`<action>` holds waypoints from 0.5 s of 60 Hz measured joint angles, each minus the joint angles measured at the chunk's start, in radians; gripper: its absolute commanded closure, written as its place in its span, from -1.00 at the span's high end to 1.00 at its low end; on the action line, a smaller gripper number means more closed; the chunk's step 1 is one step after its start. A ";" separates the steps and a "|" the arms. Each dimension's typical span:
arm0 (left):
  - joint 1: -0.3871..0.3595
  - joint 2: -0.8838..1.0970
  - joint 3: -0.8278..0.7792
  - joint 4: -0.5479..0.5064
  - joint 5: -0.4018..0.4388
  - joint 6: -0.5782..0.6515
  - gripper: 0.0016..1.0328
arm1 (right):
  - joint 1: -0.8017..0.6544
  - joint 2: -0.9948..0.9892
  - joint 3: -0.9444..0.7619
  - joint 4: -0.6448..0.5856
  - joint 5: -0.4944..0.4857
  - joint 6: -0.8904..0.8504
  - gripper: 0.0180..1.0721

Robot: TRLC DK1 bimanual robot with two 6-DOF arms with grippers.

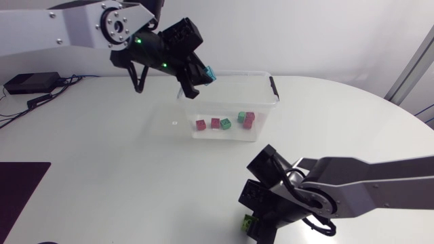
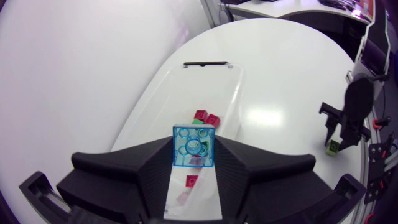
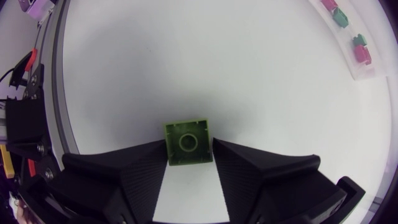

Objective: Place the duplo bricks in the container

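Note:
My left gripper (image 1: 202, 76) hangs over the left end of a clear plastic container (image 1: 261, 76), shut on a light blue duplo brick (image 1: 209, 72). In the left wrist view that blue brick (image 2: 194, 145) sits between the fingers, with the container (image 2: 155, 93) straight below. Several red and green bricks (image 1: 224, 123) lie inside it. Near the table's front edge my right gripper (image 1: 253, 226) points down at a lime green brick (image 1: 249, 222). In the right wrist view the green brick (image 3: 188, 142) rests on the table with both fingers against its sides.
A black box (image 1: 30, 83) with cables sits at the table's far left. A dark mat (image 1: 19, 186) lies at the front left corner. The container carries a black latch (image 1: 274, 87) at its right end.

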 measured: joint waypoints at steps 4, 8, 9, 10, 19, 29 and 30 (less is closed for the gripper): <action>0.001 0.071 0.053 0.036 -0.028 -0.039 -0.66 | -0.014 -0.038 0.002 -0.030 0.006 0.000 -0.41; 0.001 0.125 0.089 0.070 -0.062 -0.068 -0.59 | -0.051 -0.084 0.018 -0.061 0.010 -0.001 -0.40; 0.002 0.142 0.101 0.079 -0.073 -0.079 -0.56 | -0.063 -0.094 0.025 -0.066 0.010 -0.001 -0.40; 0.003 0.155 0.109 0.088 -0.082 -0.085 -0.51 | -0.076 -0.104 0.034 -0.072 0.012 -0.001 -0.40; 0.012 0.275 0.194 0.138 -0.159 -0.145 0.69 | -0.175 -0.164 0.148 -0.106 0.018 -0.001 -0.40; 0.025 0.344 0.245 0.140 -0.222 -0.181 0.92 | -0.272 -0.169 0.299 -0.107 0.018 -0.001 -0.40; 0.026 0.344 0.246 0.140 -0.228 -0.184 0.92 | -0.280 -0.167 0.314 -0.107 0.018 -0.001 -0.40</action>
